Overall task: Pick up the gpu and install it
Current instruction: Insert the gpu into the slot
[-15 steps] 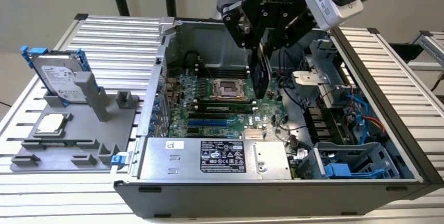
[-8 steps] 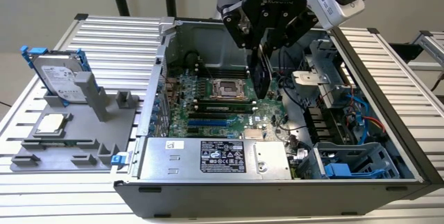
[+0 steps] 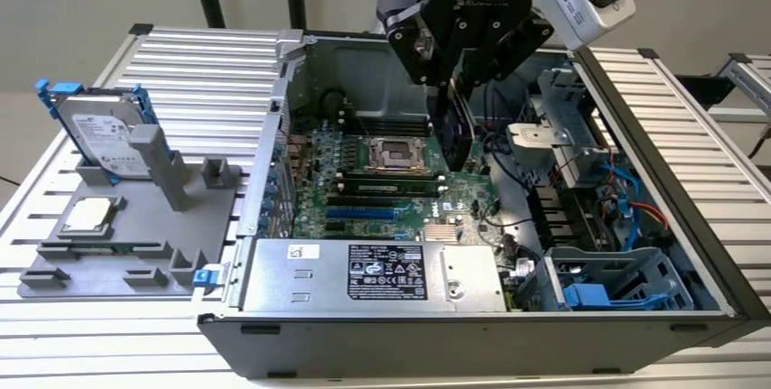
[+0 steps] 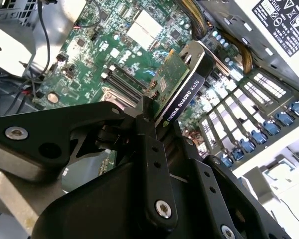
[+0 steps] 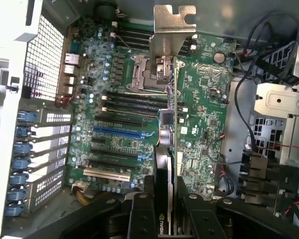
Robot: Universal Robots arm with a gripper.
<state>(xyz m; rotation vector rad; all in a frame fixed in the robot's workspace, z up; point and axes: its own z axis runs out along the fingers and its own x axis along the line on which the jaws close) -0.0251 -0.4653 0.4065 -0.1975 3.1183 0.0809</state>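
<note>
My gripper (image 3: pixel 464 89) is shut on the gpu (image 3: pixel 457 132) and holds it on edge inside the open computer case, above the green motherboard (image 3: pixel 361 186) and apart from it. In the second wrist view the gpu (image 4: pixel 182 87) shows its green board on one face and its black shroud on the other, clamped between the black fingers (image 4: pixel 148 144). The first wrist view looks along the card (image 5: pixel 174 124), with the silver bracket (image 5: pixel 172 35) at its far end. It hangs over the board to one side of the long expansion slots (image 5: pixel 114 134), held by the gripper (image 5: pixel 167 201).
The case walls (image 3: pixel 656 136) ring the board. A power supply (image 3: pixel 374 272) lies along the near side, cables and drive cages (image 3: pixel 602 190) at the exterior view's right. Blue slot latches (image 5: pixel 20 149) line the rear wall. A grey fixture (image 3: pixel 121 245) outside holds a hard drive (image 3: pixel 103 132).
</note>
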